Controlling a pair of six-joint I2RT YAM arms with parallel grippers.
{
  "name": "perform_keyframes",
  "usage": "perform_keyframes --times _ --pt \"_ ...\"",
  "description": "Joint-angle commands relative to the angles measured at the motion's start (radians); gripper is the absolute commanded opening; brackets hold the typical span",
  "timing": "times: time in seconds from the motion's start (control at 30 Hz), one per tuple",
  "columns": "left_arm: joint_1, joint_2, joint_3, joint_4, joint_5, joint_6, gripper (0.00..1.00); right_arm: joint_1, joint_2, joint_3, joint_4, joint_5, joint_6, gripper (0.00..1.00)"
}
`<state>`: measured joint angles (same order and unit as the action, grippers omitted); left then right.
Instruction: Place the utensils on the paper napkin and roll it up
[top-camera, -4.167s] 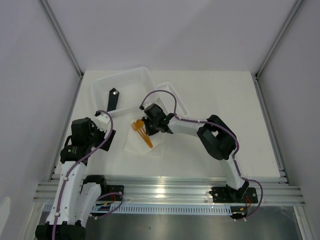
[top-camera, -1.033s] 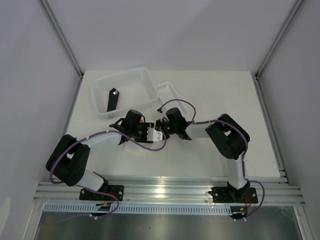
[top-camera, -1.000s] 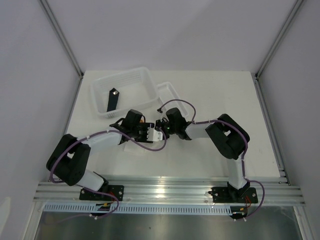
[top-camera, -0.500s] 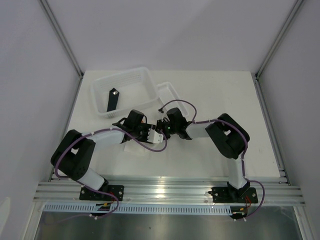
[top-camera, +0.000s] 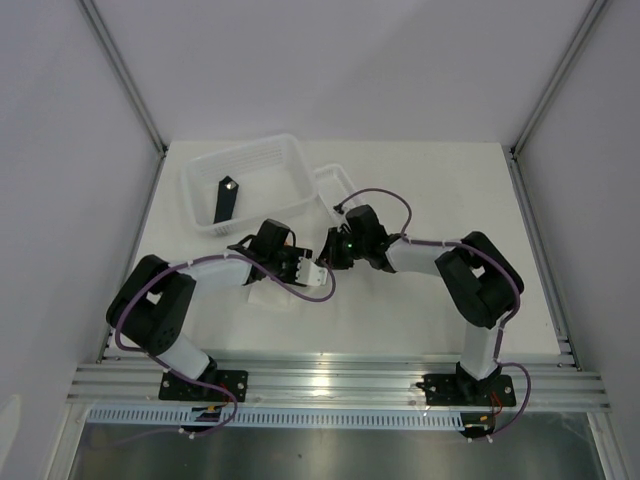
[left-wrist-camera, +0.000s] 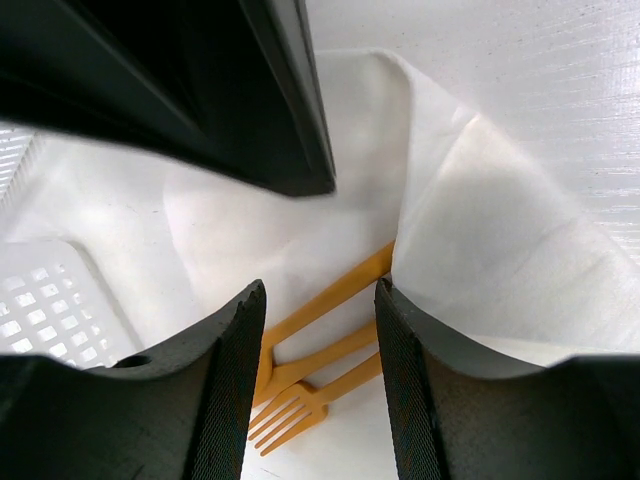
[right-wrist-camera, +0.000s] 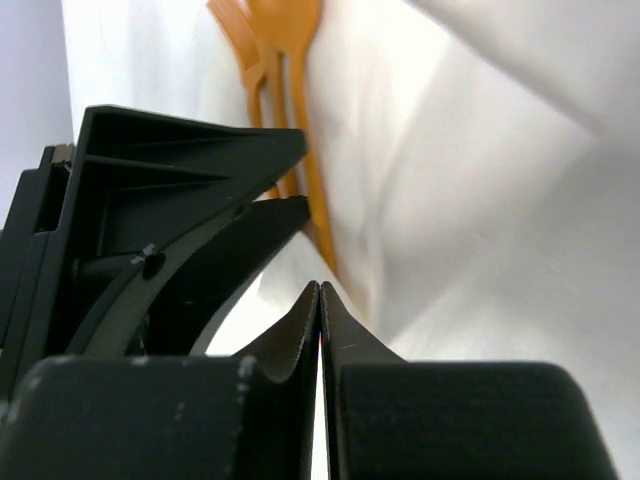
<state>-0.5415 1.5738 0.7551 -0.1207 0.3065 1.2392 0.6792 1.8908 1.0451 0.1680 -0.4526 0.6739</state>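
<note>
Utensils (left-wrist-camera: 330, 298): orange, side by side on paper napkin (left-wrist-camera: 490, 230), napkin flap folded over handle ends | left gripper (left-wrist-camera: 318, 335): jaws apart, straddling handles, grasping nothing | right gripper (right-wrist-camera: 320, 300): jaws pressed together at napkin fold; grip on paper indeterminate

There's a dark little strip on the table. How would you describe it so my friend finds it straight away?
At the far left of the white table sits the larger white basket of two. Lying alone inside it is the strip: flat, black, with a white dot at one end, unlike the orange cutlery on the napkin nearby.
</note>
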Motion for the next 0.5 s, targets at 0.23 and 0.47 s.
perform_keyframes --times 0.23,0.47 --pt "-0.008 0.003 0.026 0.026 0.006 0.000 0.52 -0.044 -0.168 -0.097 -0.137 0.227 -0.066 0.02" --pt "-0.008 0.006 0.030 0.018 0.003 -0.001 0.52 -0.055 -0.093 -0.106 -0.087 0.229 -0.047 0.00"
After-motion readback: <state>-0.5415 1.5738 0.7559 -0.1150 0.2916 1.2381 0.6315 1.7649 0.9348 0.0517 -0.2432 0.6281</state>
